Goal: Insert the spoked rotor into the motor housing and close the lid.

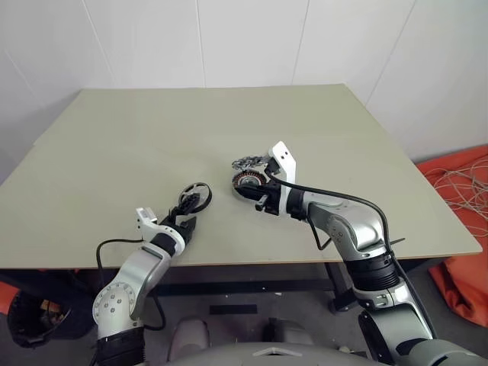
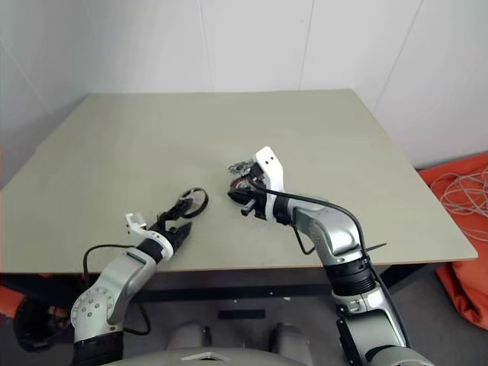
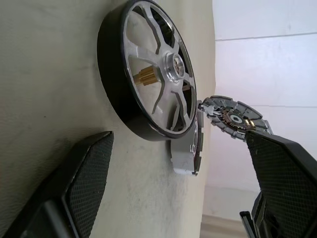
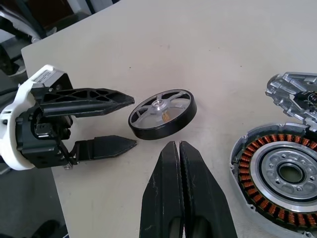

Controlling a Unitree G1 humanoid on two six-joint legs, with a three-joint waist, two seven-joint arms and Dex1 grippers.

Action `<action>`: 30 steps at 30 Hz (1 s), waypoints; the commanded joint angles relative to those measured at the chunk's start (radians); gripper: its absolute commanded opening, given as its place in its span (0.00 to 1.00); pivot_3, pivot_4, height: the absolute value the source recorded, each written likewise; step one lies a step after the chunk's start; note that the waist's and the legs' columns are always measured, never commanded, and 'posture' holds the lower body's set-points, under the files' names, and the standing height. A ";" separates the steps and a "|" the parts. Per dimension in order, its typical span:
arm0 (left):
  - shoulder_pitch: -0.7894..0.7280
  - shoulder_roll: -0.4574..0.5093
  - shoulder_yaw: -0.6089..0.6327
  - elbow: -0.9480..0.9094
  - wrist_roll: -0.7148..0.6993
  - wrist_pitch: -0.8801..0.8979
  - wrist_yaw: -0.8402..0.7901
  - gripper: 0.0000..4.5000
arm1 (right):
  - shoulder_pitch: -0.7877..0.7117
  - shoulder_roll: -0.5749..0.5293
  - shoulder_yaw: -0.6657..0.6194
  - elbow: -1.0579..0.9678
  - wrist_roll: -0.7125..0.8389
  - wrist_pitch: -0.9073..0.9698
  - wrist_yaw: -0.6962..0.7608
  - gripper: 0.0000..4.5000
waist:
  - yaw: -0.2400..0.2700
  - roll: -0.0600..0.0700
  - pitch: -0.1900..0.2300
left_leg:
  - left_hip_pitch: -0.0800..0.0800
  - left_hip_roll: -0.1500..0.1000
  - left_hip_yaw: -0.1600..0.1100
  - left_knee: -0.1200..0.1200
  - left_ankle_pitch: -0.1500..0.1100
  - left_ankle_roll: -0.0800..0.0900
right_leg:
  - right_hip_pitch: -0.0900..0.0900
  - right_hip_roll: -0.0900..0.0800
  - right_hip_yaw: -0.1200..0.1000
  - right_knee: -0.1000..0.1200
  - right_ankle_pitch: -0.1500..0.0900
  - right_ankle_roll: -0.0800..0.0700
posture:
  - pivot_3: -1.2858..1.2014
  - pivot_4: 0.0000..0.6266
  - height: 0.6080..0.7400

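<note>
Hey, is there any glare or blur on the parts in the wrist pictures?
Left wrist view: the spoked rotor is sharp, its silver spokes gleam, while the near fingers look soft. Right wrist view: the motor housing is crisp, with mild sheen on the lid.

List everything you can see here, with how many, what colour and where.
spoked rotor: one, black rim, silver spokes, tilted on the table ahead of the left gripper
motor housing: one, copper windings, silver-grey centre, on the table by the right gripper
lid: one, silver-grey, beside the housing
table: one, pale olive
orange cloth with white cable: on the floor right of the table
left gripper: one, black fingers, open
right gripper: one, black fingers, shut
</note>
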 commanded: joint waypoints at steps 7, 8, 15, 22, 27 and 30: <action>-0.049 -0.040 0.002 0.012 -0.028 -0.074 0.022 1.00 | -0.009 0.002 -0.001 -0.056 0.026 -0.004 -0.009 0.01 | 0.007 -0.001 0.000 | 0.000 0.000 0.000 0.000 0.000 0.000 | 0.000 0.000 0.000 0.000 0.000 0.001 | 0.52 0.00 1.00; -0.054 -0.038 0.003 0.022 -0.027 -0.075 0.016 1.00 | -0.008 0.002 -0.001 -0.057 0.027 -0.003 -0.010 0.01 | 0.007 -0.001 0.000 | 0.000 0.000 0.000 0.000 0.000 0.000 | 0.000 0.000 0.000 0.000 0.000 0.001 | 0.52 0.00 1.00; -0.079 -0.022 0.002 0.090 -0.026 -0.062 -0.033 1.00 | -0.009 0.004 -0.001 -0.057 0.031 -0.004 -0.015 0.01 | 0.007 -0.001 0.000 | 0.000 -0.001 -0.001 0.000 0.000 0.000 | 0.000 0.000 0.000 0.000 0.000 0.002 | 0.52 0.00 1.00; -0.106 -0.016 0.013 0.188 0.008 -0.062 -0.100 0.92 | -0.012 0.006 0.002 -0.055 0.030 -0.007 -0.017 0.00 | 0.010 -0.001 0.000 | 0.002 -0.001 -0.001 0.000 0.001 -0.002 | 0.003 0.000 0.000 0.000 0.000 0.002 | 0.52 0.00 1.00; -0.127 -0.021 0.020 0.233 0.038 -0.060 -0.135 0.58 | -0.013 0.006 0.001 -0.055 0.031 -0.007 -0.018 0.00 | 0.010 -0.001 0.000 | 0.002 -0.001 -0.002 0.000 0.002 -0.002 | 0.003 0.000 0.000 0.000 0.001 0.003 | 0.52 0.00 1.00; -0.134 -0.021 0.025 0.248 0.048 -0.055 -0.146 0.35 | -0.012 0.005 0.002 -0.057 0.031 -0.006 -0.019 0.00 | 0.010 0.000 0.000 | 0.002 -0.001 -0.002 0.000 0.002 -0.004 | 0.003 0.000 0.000 0.000 0.001 0.003 | 0.52 0.00 1.00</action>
